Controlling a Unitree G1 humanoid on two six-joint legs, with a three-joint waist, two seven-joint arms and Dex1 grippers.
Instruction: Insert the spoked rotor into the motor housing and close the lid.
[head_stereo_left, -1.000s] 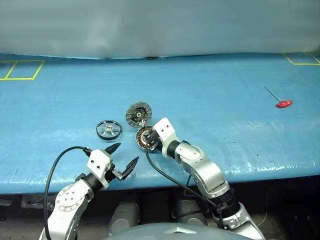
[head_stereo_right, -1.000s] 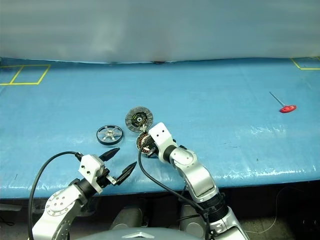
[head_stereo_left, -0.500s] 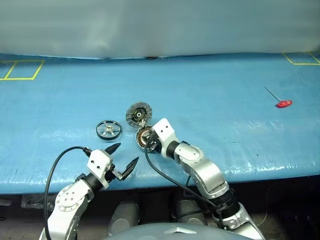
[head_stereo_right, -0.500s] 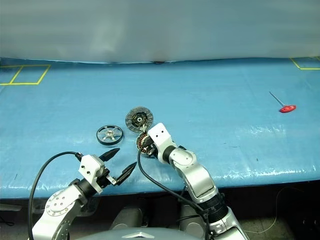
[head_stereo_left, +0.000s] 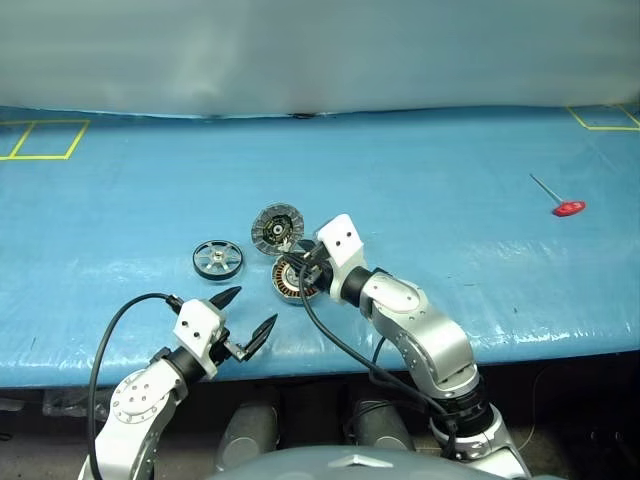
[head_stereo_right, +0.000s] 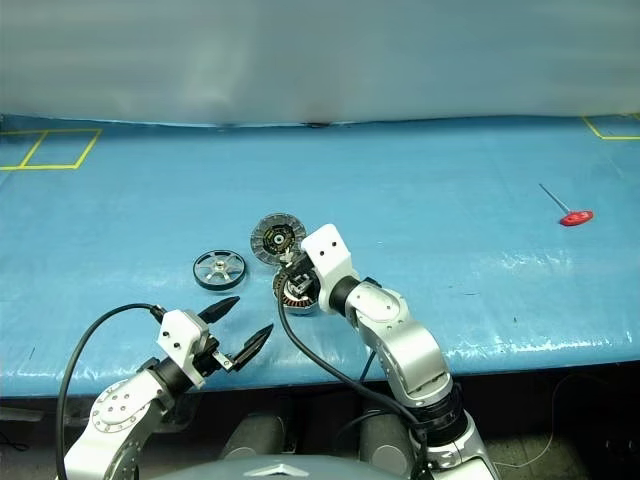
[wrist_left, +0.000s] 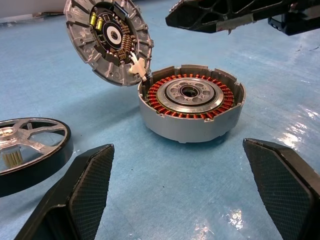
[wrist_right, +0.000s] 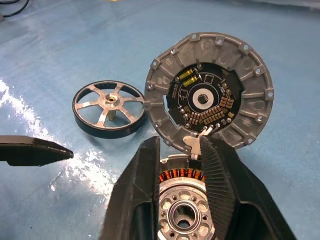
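The housing (wrist_left: 191, 107) sits on the blue table (head_stereo_left: 450, 190) with its copper coils exposed. The lid (wrist_right: 210, 97) is tipped up at the housing's far edge, dark inner face showing, apparently joined to it by a small white link. The rotor (head_stereo_left: 217, 259) lies flat just beside them, toward the robot's left, not yet inserted.

The right gripper (wrist_right: 179, 150) hangs over the housing, its fingers nearly together around the white link at the lid's lower edge; whether they actually pinch it I cannot tell. The left gripper (head_stereo_left: 248, 316) waits near the table's front edge with fingers spread wide and empty.

The main risk is order: if the lid drops shut now, the rotor stays outside. A tug on the link could strain it or drag the housing across the slick cover. When the rotor goes in, a tilted entry could jam it on the coils.
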